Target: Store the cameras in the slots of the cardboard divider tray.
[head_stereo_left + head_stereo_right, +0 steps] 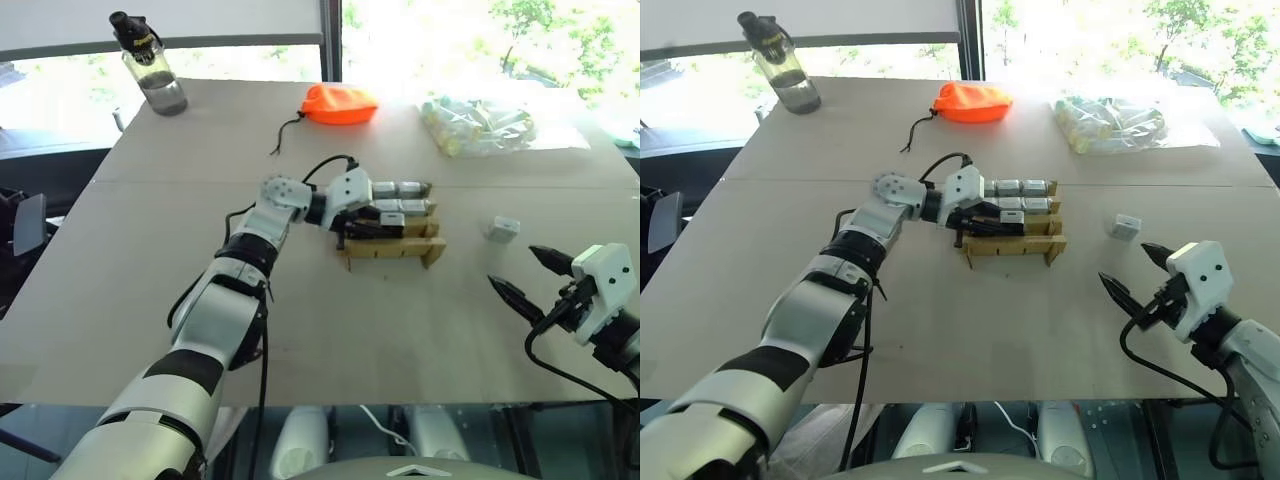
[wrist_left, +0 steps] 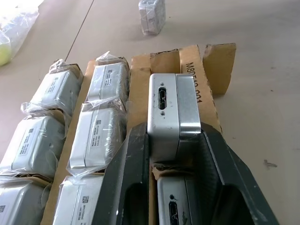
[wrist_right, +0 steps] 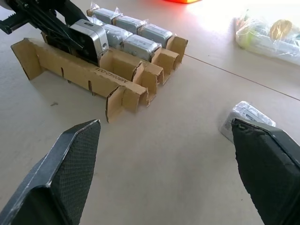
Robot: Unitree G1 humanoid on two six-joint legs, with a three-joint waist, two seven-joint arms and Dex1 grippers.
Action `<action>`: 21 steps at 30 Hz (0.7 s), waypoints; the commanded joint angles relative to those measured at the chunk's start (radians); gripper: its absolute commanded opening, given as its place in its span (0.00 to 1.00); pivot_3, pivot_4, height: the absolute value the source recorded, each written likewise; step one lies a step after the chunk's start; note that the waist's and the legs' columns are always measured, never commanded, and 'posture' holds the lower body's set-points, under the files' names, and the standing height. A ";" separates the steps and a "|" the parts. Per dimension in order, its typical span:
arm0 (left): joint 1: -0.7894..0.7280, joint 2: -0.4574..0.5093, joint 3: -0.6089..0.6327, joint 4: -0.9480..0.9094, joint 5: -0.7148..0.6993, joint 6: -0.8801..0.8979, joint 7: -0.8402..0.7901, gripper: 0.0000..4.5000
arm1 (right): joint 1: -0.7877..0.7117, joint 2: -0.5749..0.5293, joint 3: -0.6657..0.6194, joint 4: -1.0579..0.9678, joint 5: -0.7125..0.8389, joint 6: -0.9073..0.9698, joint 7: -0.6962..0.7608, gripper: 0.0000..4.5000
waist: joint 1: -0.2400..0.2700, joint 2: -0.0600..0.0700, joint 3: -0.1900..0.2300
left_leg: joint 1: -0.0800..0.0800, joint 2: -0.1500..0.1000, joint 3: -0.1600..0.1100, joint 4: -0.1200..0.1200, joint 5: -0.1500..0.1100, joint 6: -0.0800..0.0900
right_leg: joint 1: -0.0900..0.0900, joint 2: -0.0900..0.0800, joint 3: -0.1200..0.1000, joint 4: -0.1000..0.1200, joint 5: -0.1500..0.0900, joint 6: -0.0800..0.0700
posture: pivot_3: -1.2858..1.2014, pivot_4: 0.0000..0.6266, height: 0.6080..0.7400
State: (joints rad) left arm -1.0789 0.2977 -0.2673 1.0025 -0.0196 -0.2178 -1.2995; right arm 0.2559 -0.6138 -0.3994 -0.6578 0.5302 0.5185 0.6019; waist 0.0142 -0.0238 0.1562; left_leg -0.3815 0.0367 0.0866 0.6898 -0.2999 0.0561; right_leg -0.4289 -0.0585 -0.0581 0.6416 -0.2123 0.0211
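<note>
Mostly filled cardboard divider tray (image 1: 395,250), left pincer (image 1: 352,226) grasping camera (image 2: 169,115), right pincer (image 1: 520,278) released.

Tan cardboard divider tray (image 3: 101,77) with wrapped silver-grey cameras (image 2: 101,136) filling its far rows, one bare silver camera (image 2: 169,112) upright between the closed left jaws over a slot, one wrapped camera (image 3: 247,117) lying on the table beyond the spread right jaws

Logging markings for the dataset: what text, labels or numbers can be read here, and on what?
"M80510 001", partly creased, last digits unsure: printed on a strip of the cardboard divider tray.
Same print on the tray in the right wrist view, upside down, too blurred to read.
Sticker labels on the bagged cameras: small print and codes, too small to read.
Nothing else legible.
</note>
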 commanded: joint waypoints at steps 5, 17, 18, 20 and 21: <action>0.017 0.015 0.029 -0.057 -0.009 0.148 -0.081 0.46 | -0.011 -0.019 -0.027 -0.010 0.000 -0.026 0.007 1.00 | -0.003 0.000 0.000 | 0.000 0.000 0.000 0.000 0.000 0.000 | 0.000 0.002 0.000 0.000 0.000 0.000 | 0.52 0.24 1.00; 0.086 0.080 0.127 -0.312 -0.088 0.174 -0.049 0.99 | -0.115 -0.081 0.004 0.145 -0.078 -0.072 0.038 1.00 | -0.002 0.000 0.000 | -0.002 0.001 -0.001 -0.001 0.000 0.000 | -0.001 0.002 0.001 0.000 0.000 0.000 | 0.52 0.24 1.00; 0.129 0.111 0.154 -0.427 -0.140 0.248 -0.064 0.99 | -0.127 -0.100 0.010 0.190 -0.097 -0.104 0.064 1.00 | -0.002 0.000 0.000 | -0.001 0.001 0.000 -0.001 0.000 -0.001 | -0.002 0.002 0.001 -0.001 0.000 0.000 | 0.52 0.24 1.00; 0.211 0.173 0.193 -0.632 -0.226 0.385 -0.086 0.99 | -0.152 -0.135 0.023 0.276 -0.134 -0.162 0.112 1.00 | -0.012 0.001 0.000 | -0.001 0.001 0.001 -0.002 0.002 -0.004 | -0.002 0.002 0.002 -0.001 0.000 0.000 | 0.52 0.24 1.00; 0.271 0.220 0.219 -0.754 -0.274 0.458 -0.089 0.99 | -0.182 -0.162 0.042 0.347 -0.158 -0.200 0.146 1.00 | -0.019 0.001 0.000 | -0.001 0.003 0.001 -0.003 0.003 -0.005 | -0.002 0.002 0.003 -0.001 0.000 0.000 | 0.52 0.24 1.00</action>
State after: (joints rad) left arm -0.8401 0.4798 -0.0989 0.4070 -0.2119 0.1430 -1.3731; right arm 0.0937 -0.7504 -0.3502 -0.3680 0.4024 0.3818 0.7071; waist -0.0051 -0.0229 0.1563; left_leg -0.3822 0.0394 0.0882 0.6869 -0.2973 0.0512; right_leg -0.4312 -0.0572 -0.0546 0.6407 -0.2122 0.0208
